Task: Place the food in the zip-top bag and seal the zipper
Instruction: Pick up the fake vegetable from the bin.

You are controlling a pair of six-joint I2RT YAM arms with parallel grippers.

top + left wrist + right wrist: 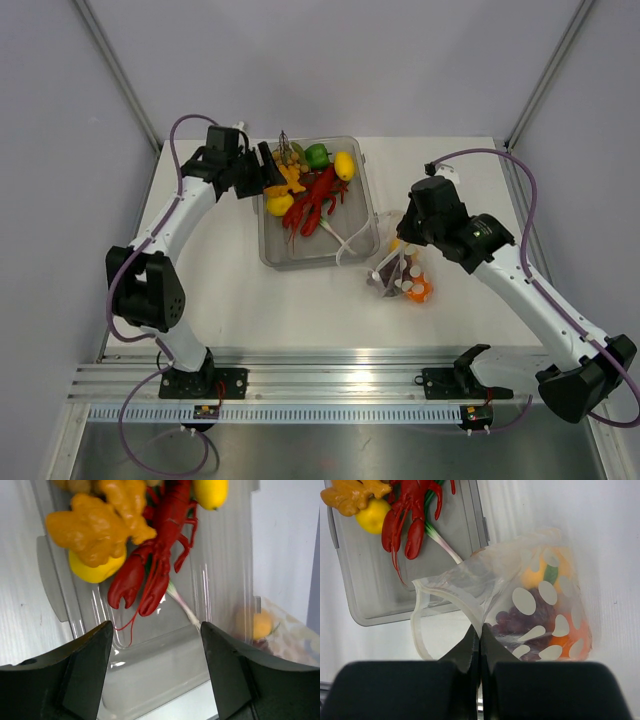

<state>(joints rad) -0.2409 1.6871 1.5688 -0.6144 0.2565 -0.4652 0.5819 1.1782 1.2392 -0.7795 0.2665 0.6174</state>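
The dotted clear zip-top bag lies on the table right of the tray, and it shows in the top view. It holds purple grapes and orange pieces. Its mouth is open, and the white zipper strip curls in a loop. My right gripper is shut on the bag's mouth edge; it is at the bag's top in the top view. My left gripper is open and empty, hovering over the tray's far end, and sits by the tray's far left corner in the top view.
The rigid clear tray holds a red lobster, orange ginger, two lemons, a green pepper and a spring onion. Its bare floor lies at the near end.
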